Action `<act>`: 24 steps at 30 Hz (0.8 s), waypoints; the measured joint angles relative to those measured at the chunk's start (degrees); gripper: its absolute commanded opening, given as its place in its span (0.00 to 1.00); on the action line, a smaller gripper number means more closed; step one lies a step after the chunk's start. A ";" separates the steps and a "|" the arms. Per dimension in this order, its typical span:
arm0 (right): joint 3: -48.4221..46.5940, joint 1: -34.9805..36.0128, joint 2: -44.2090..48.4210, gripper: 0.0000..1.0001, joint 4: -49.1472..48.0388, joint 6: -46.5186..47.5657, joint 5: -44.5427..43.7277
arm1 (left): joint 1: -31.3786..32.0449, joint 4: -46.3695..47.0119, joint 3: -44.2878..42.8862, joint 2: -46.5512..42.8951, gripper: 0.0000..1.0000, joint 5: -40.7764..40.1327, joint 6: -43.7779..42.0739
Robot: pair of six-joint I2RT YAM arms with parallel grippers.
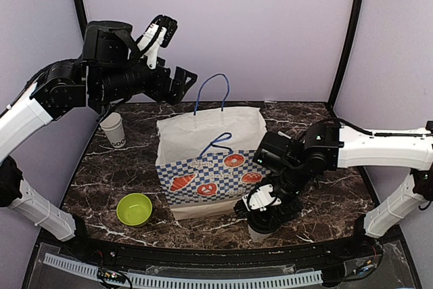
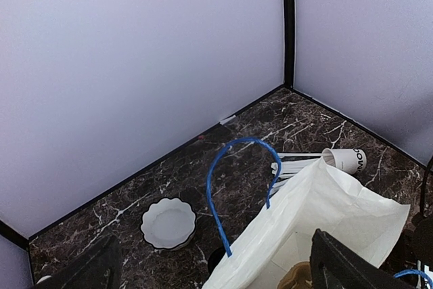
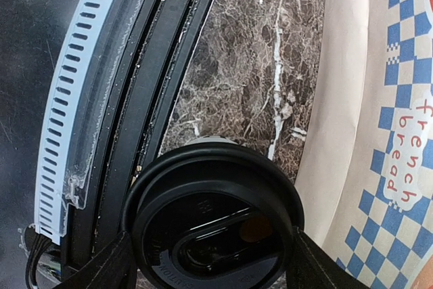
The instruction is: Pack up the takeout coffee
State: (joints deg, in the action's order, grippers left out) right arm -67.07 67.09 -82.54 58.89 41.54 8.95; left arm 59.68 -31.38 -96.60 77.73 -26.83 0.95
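The coffee cup (image 3: pixel 213 218), black lid up, stands at the near edge of the table (image 1: pixel 122 174), just beside the front corner of the checkered paper bag (image 1: pixel 210 137). My right gripper (image 1: pixel 262 216) sits over it, fingers parted around the lid, not yet closed on it. My left gripper (image 1: pixel 181 80) hangs high above the bag's far left side, fingers spread, holding nothing.

We note a white paper bag (image 1: pixel 210 137) standing open mid-table, its near face checked blue and white with bread pictures, the rear blue cord handle (image 1: pixel 218 75) upright. A lime green bowl (image 1: pixel 134 208) sits left of the bag near the front edge, apart from it. Beyond the bag, toward the wall: a white scalloped bowl (image 2: pixel 168 223) and a straw-filled white cup (image 2: pixel 346 159), apparently on its side. Dark marble table (image 1: pixel 108 174), lilac walls (image 1: pixel 257 25)
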 measured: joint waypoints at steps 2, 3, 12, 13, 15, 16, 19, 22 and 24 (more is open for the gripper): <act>0.00 0.04 0.07 0.67 0.00 -0.17 -0.15 | -0.07 0.00 0.00 0.00 0.99 0.00 0.13; 0.00 0.07 0.07 0.69 -0.04 -0.22 -0.17 | -0.07 0.00 0.00 0.00 0.99 0.00 0.20; 0.52 0.39 0.44 0.74 -0.59 -0.28 -0.61 | -0.28 0.00 0.02 0.00 0.99 0.02 0.26; 0.59 0.48 0.48 0.74 -0.63 -0.28 -0.72 | -0.28 0.00 0.02 0.00 0.99 0.04 0.28; 0.61 0.66 0.55 0.75 -0.66 -0.28 -0.92 | -0.28 0.00 0.02 0.00 0.99 0.04 0.35; 0.61 0.70 0.55 0.75 -0.66 -0.28 -0.96 | -0.28 0.00 0.07 0.00 0.99 0.04 0.37; 0.61 0.79 0.55 0.75 -0.68 -0.26 -1.07 | -0.31 0.00 0.37 0.00 0.99 0.20 0.42; 0.61 0.79 0.55 0.77 -0.68 -0.26 -1.05 | -0.33 0.00 0.46 0.00 0.99 0.24 0.42; 0.61 0.79 0.55 0.78 -0.68 -0.20 -1.03 | -0.33 0.00 0.46 0.00 0.99 0.26 0.42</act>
State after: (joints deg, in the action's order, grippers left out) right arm -66.46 67.88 -82.00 58.22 41.34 7.92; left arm 59.35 -31.38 -96.14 77.73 -26.57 1.37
